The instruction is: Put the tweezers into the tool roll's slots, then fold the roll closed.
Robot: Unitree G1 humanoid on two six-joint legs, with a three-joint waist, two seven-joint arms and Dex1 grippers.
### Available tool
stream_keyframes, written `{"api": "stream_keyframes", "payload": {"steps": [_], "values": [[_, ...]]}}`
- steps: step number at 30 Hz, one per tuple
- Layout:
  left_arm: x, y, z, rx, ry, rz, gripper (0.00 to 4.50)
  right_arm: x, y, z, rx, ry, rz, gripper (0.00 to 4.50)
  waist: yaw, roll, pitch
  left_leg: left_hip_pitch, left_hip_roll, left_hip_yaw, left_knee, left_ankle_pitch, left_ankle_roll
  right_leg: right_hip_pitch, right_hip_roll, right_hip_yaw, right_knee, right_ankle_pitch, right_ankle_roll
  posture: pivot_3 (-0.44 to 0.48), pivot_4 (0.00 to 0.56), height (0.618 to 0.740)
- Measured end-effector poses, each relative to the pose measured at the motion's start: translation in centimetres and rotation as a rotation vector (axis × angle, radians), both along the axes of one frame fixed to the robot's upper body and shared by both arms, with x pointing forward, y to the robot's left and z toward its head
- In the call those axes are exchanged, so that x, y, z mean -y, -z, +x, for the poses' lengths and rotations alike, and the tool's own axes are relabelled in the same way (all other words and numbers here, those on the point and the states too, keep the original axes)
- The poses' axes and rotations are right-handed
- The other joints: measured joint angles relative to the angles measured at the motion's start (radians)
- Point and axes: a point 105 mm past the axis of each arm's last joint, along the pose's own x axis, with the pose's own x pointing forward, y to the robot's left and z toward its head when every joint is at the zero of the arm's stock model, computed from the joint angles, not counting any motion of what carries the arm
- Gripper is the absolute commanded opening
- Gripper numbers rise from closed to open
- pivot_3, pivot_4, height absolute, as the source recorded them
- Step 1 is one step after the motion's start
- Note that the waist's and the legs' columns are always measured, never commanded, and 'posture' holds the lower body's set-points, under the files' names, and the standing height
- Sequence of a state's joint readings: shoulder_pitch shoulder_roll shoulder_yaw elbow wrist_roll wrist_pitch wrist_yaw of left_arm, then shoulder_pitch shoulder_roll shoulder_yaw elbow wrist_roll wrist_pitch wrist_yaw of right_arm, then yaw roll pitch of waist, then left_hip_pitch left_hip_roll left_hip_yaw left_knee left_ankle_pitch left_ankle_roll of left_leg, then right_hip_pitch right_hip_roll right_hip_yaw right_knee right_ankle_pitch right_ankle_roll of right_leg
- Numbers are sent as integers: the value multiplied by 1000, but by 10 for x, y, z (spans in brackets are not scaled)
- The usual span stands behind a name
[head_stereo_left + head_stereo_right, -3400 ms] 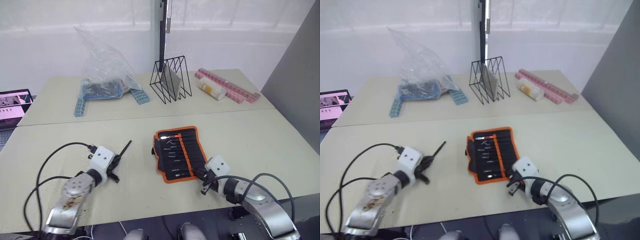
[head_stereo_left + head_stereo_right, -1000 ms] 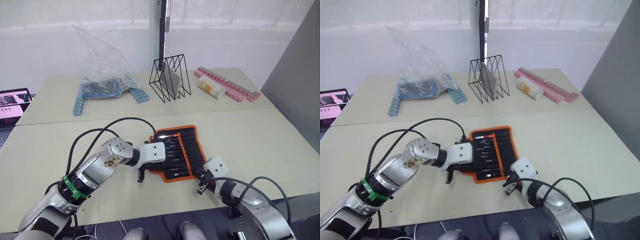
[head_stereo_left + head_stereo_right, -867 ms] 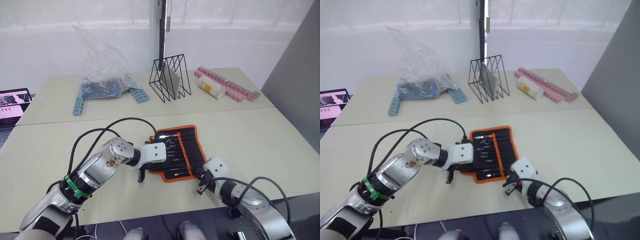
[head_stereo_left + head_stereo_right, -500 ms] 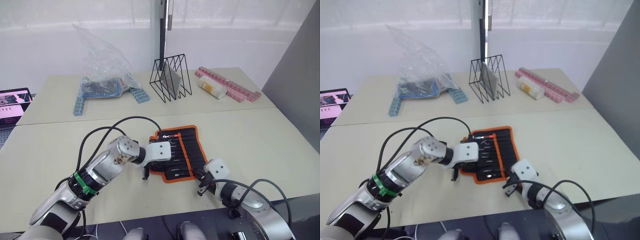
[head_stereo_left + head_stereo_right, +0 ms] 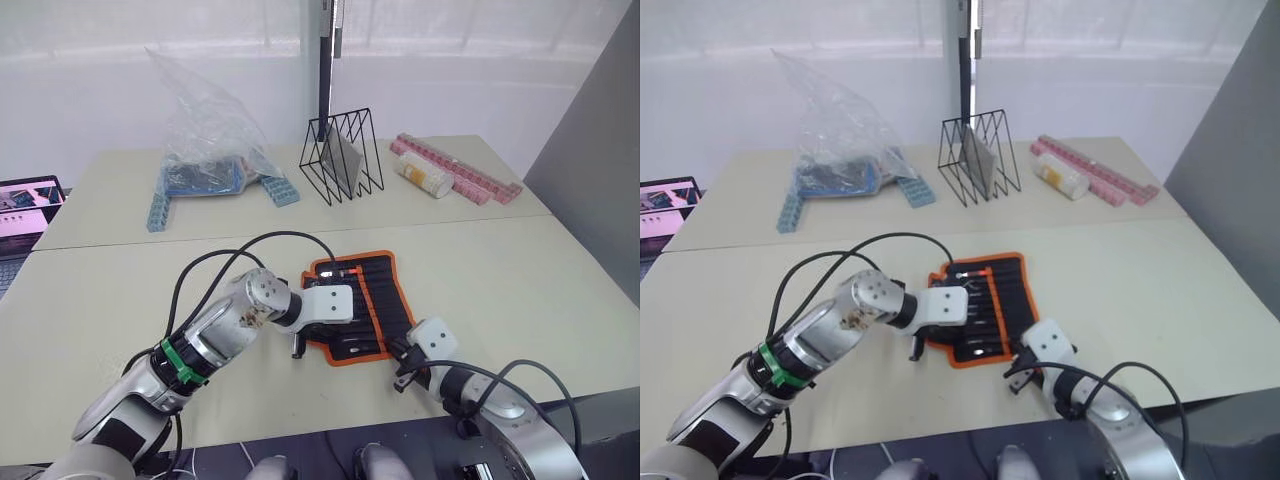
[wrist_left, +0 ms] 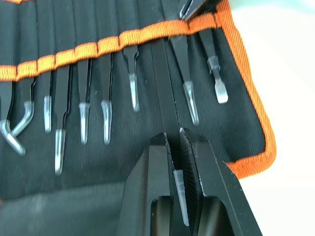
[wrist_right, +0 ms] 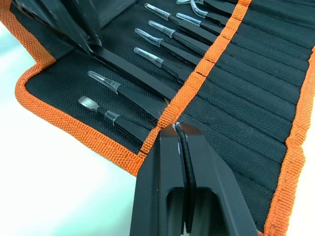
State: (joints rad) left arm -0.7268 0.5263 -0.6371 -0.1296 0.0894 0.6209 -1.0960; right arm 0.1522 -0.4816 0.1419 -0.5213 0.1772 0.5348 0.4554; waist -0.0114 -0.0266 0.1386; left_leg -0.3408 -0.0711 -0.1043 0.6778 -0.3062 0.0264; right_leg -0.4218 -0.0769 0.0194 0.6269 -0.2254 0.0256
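Presently, the left gripper (image 6: 173, 142) is seen clamped on one of the tweezers (image 6: 165, 93), its two black fingers closed narrowly around the shaft just above the clear-capped tip, with the other end of that tweezer lying under the orange stripe (image 6: 106, 44) of the tool roll (image 5: 362, 305). The held tweezer is flanked on both sides by further tweezers already seated in the slots (image 6: 83, 24), their capped tips pointing toward the gripper. The right gripper (image 7: 178, 132) is seen with its fingers pressed together, pinching the orange stripe at the near end of the roll, just beside the last seated tweezers. The roll is laid open and flat on the table (image 5: 520, 270), at its near middle, with the left gripper over its left edge and the right gripper at its near right corner. Well apart, on the far table, a clear plastic bag (image 5: 205, 130), a black wire rack (image 5: 342, 158) and pink strips (image 5: 460, 172) are noted. A laptop (image 5: 28, 203) is noted at the far left.
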Motion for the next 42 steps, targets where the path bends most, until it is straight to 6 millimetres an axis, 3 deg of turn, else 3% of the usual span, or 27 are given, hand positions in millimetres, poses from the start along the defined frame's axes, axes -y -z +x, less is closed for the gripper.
{"api": "stream_keyframes", "payload": {"steps": [16, 31, 36, 42], "values": [[42, 5, 9, -11, 45, -24, 57, 1, 0, -2, 1, 15, -6, 0, 5, 0, 0, 0, 0, 0, 1, 0, 1, 0, 0, 0, 1, 0, 0, 0, 150, 724], [52, 10, 11, -5, 50, -43, 57, 2, 1, -2, -2, 22, -13, 0, 14, 0, -3, 3, 0, 0, 2, 0, 1, 4, 0, 0, 1, -1, 1, 0, 150, 724], [50, 8, 13, -2, 35, -44, 1875, 2, 1, -2, -3, 21, -13, 0, 12, 0, -3, 2, 0, 0, 2, 0, 1, 2, 0, 0, 1, -1, 1, 0, 150, 724], [38, -17, 14, 31, 5, -93, 3797, 1, 1, -2, -5, 18, -10, 0, 8, 0, -3, 1, 0, 1, 2, 0, 1, 1, 0, 0, 2, -1, 1, 0, 150, 724]]}}
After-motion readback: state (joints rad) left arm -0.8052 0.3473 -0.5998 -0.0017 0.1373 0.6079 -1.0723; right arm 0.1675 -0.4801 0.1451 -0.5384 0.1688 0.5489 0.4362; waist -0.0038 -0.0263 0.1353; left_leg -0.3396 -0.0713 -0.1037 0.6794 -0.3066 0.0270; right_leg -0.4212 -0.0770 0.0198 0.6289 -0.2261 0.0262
